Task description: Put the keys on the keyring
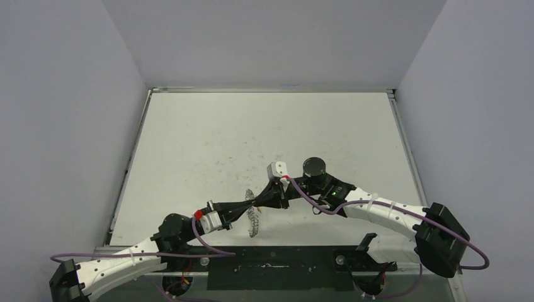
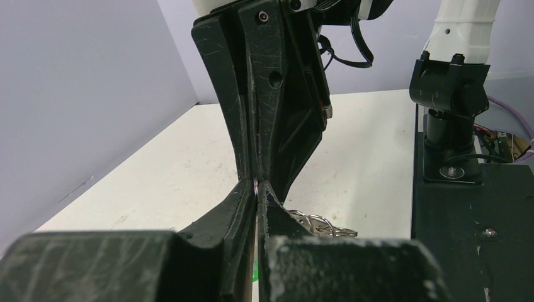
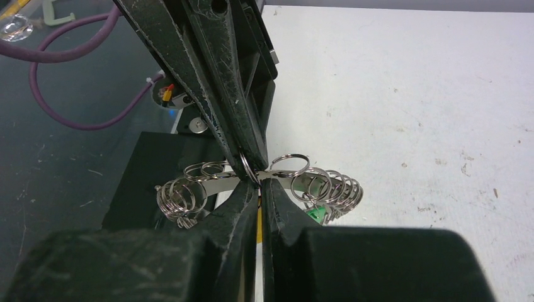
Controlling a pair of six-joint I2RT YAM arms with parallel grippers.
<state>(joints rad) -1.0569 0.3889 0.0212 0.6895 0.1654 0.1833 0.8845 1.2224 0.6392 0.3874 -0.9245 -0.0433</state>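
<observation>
Silver loop-rimmed keyring [image 3: 208,182] is held aloft edge-on, green-headed key [image 3: 317,214] beneath its loops.

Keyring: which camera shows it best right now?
Right wrist view: the keyring sits mid-frame in close-up, its wire loops fanned out to both sides. The top view shows the keyring small and nearly edge-on. The left wrist view shows only a few loops low in the frame.

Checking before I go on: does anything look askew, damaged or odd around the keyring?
Nothing looks damaged. The keyring is tipped on edge, pinched where the left end effector and right end effector meet tip to tip at its rim loops. A green key head shows beneath the loops.
</observation>
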